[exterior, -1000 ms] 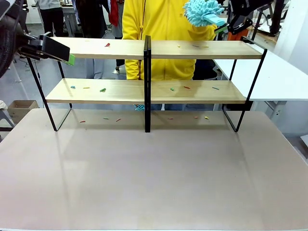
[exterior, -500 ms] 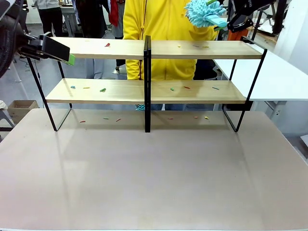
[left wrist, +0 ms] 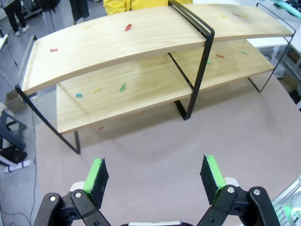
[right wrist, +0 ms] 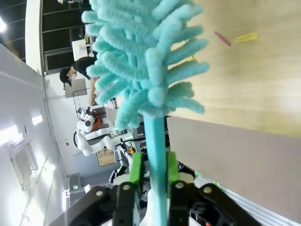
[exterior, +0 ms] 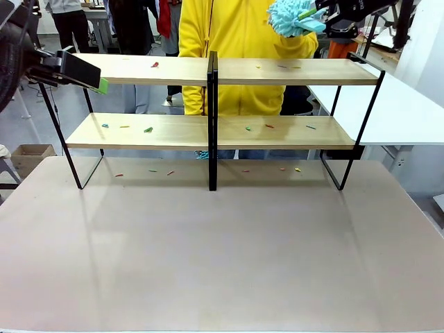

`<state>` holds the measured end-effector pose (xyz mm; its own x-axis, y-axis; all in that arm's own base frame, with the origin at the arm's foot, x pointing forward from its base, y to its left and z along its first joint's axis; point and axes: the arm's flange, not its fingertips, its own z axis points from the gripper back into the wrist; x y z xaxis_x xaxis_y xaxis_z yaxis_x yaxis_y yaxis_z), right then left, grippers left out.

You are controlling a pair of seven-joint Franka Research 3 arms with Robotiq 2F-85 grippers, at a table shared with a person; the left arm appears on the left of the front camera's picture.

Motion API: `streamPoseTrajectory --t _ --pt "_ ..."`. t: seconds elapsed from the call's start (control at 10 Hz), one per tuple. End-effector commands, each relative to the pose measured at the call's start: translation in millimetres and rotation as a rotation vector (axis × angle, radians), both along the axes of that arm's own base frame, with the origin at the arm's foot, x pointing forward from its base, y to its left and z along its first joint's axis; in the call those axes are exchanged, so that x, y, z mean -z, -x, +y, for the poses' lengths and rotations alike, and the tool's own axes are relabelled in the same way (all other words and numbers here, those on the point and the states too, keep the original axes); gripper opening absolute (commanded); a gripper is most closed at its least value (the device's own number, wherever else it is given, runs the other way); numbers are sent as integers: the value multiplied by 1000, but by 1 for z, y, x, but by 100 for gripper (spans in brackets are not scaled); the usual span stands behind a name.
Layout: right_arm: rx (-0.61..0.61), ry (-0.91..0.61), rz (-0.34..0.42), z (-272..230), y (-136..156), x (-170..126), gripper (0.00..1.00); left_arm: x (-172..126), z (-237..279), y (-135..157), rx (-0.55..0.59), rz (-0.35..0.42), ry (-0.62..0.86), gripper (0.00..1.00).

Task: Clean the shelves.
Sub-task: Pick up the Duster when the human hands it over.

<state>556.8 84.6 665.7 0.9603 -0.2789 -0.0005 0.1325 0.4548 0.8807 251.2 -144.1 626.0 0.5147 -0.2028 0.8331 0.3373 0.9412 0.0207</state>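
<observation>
The shelves (exterior: 173,70) stand across the far half of the table, two light-wood boards in a black frame with a centre post (exterior: 212,118). Small coloured scraps (exterior: 148,130) lie on both boards. Above the top board's right end, my right gripper (exterior: 331,15) is shut on the handle of a teal fluffy duster (exterior: 291,17). The right wrist view shows the duster (right wrist: 141,61) up close, its handle pinched between the green pads (right wrist: 136,169), over the board (right wrist: 263,84). At the rack's left end my left gripper (exterior: 97,80) hovers open; its wrist view has the gripper (left wrist: 154,174) in front of the shelves (left wrist: 141,42).
A person in a yellow jacket (exterior: 236,28) stands right behind the rack. More scraps (exterior: 170,173) lie on the beige tabletop (exterior: 222,257) under the lower board. A white table (exterior: 402,111) adjoins at the right. Other people stand farther back.
My right gripper has shut on the duster's handle and risen slightly with it. The left arm and the rack have not moved.
</observation>
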Motion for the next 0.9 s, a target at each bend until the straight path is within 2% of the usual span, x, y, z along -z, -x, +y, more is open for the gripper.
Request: streamPoseTrajectory --t 0.0,0.3,0.4,0.5,0.6,0.7,0.8 --pt "52 7 -8 4 2 0 0 0 0 0 -4 -3 -1 100" --pt "36 26 -17 1 5 2 0 0 0 0 -4 -3 -1 100" --pt "-50 19 -37 -10 19 -3 0 0 0 0 -4 -3 -1 100" --pt "-133 68 -73 -26 44 -13 0 0 0 0 -4 -3 -1 100" --pt "-242 132 -132 -48 82 -27 0 0 0 0 -4 -3 -1 100" --pt "-342 223 -142 -71 127 -40 0 0 0 0 -4 -3 -1 100" --pt "-447 198 -192 -98 174 -49 0 0 0 0 -4 -3 -1 100"
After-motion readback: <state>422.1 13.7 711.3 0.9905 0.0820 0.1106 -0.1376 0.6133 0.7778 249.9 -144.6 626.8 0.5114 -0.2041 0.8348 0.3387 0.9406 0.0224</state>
